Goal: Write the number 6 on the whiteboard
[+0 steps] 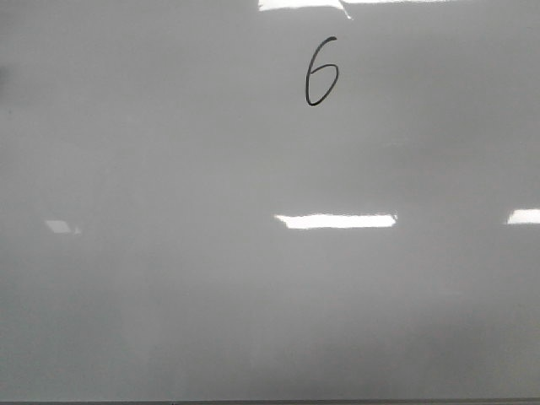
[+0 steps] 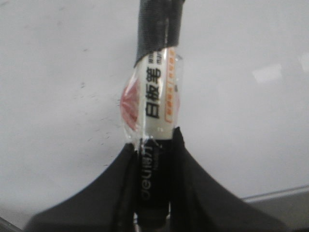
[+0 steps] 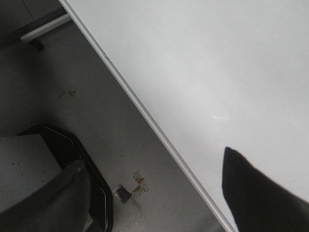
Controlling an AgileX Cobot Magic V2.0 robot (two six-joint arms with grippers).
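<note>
A thin black number 6 point(image 1: 320, 72) is drawn near the top middle of the glossy pale whiteboard point(image 1: 253, 295), which fills the front view. Neither gripper shows in that view. In the left wrist view my left gripper point(image 2: 154, 141) is shut on a black whiteboard marker point(image 2: 157, 96) with a white printed label, held over the whiteboard point(image 2: 241, 48); its tip is hidden. In the right wrist view my right gripper point(image 3: 152, 159) is open and empty, straddling the whiteboard point(image 3: 217, 58) edge, one finger over the board and one over the floor.
The whiteboard's metal edge point(image 3: 145, 113) runs diagonally, with grey floor point(image 3: 87, 111) beside it. On the floor are tape scraps point(image 3: 128, 191), a black-rimmed grey platform point(image 3: 29, 164) and a metal bar point(image 3: 43, 26). Bright light reflections point(image 1: 336, 221) lie on the board.
</note>
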